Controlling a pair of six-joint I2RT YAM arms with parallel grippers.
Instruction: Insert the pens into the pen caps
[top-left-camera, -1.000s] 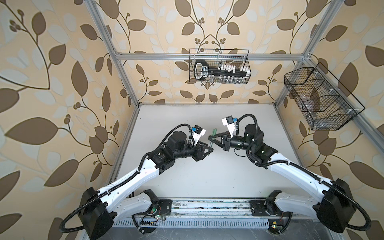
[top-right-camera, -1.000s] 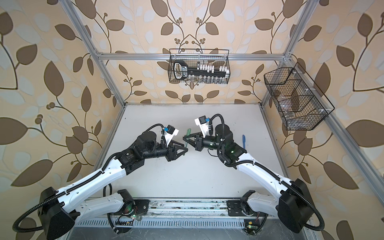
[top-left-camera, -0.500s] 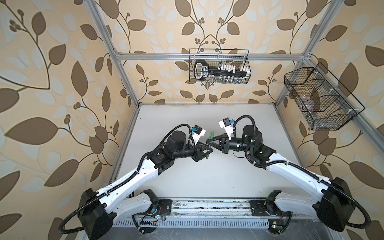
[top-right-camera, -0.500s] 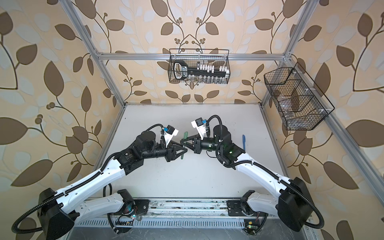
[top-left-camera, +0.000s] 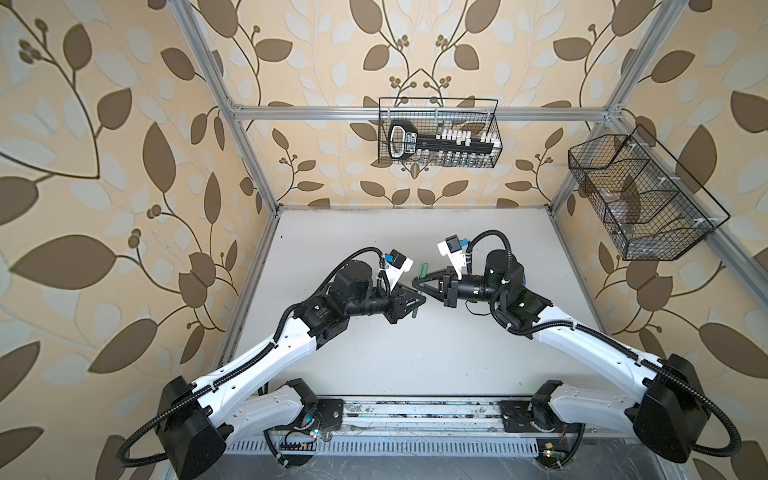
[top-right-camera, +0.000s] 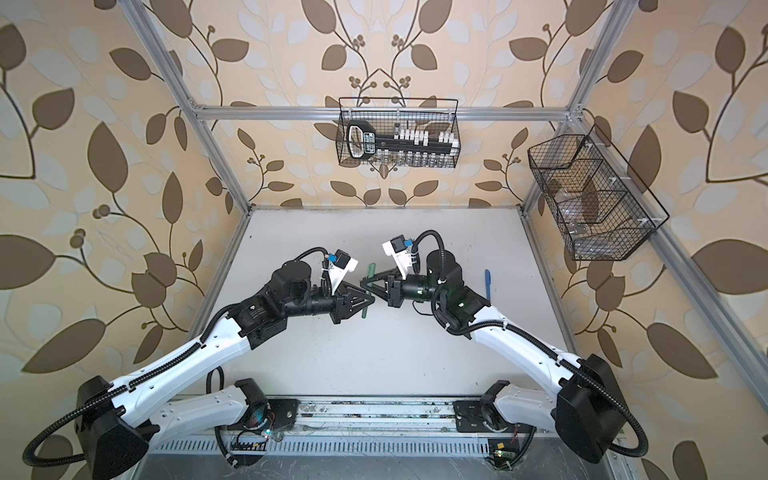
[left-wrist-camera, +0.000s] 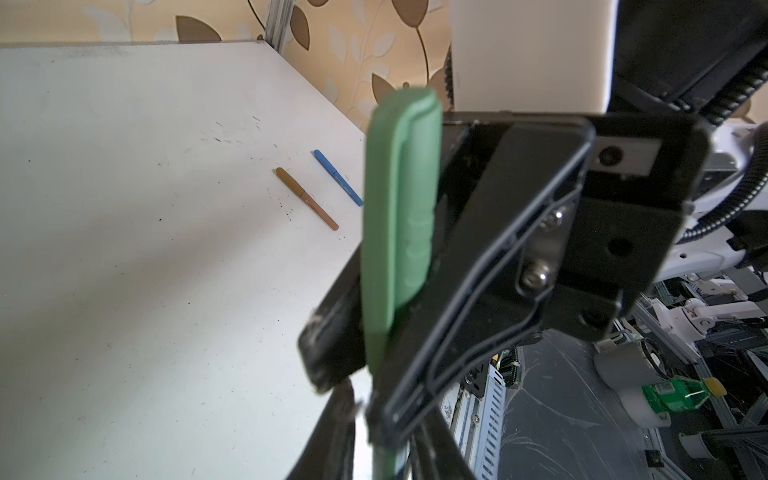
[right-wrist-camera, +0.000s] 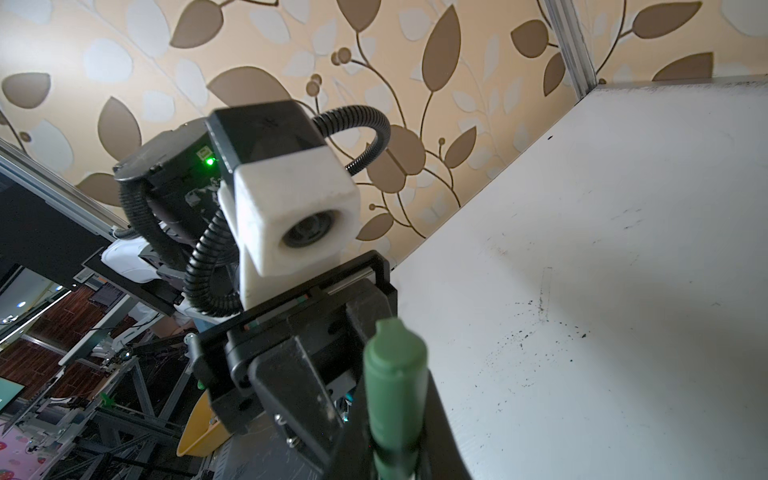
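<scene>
Right fingers (left-wrist-camera: 490, 216) are clamped on the slim dark green felt-tip pen (left-wrist-camera: 399, 208), mid-air over the white worktop (top-left-camera: 415, 374). Left fingers (left-wrist-camera: 330, 436) sit either side of its other end, can't tell if they're actually gripping.

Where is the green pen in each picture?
In a top view: green pen over mid-table, pinched by the right gripper.
In a top view: same spot.
Left wrist: close up, filling the middle.
Right wrist: close up, in that gripper's grip.
Shared landmark: the white table.
</scene>
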